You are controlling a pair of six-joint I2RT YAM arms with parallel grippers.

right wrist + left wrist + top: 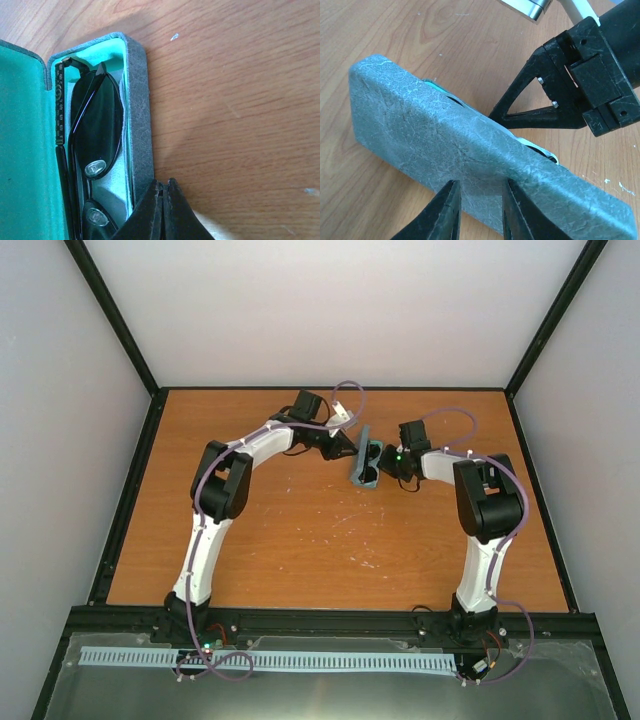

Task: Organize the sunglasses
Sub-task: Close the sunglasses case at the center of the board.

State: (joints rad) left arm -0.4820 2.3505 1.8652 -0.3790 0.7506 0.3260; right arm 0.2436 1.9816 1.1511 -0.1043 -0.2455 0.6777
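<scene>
Jaws of the left gripper (480, 182) stand a little apart, empty, by the outer face of the raised lid of the case (470, 145). Left wrist view shows only the lid's grey-blue, crackled outside, so the contents are hidden there. Case sits open on the far half of the table (300, 550), about mid-width, lid up on its left side, base to the right. Inside the base, on green lining, lie the sunglasses (95, 125): small, black frame, dark glossy lenses, clear nose pads, thin black arms folded, one arm with a row of small pale marks running along the lid side. Pale layer under them, cloth or lining, cannot tell. Only the right wrist view gives that detail; top view shows just a dark shape in the case. Right gripper (166, 186) has its fingers pressed together, nothing between them, tips at the base's right wall. Left wrist view adds its black body just beyond the lid, one fingertip low by the lid's far side; whether it touches, cannot tell.
</scene>
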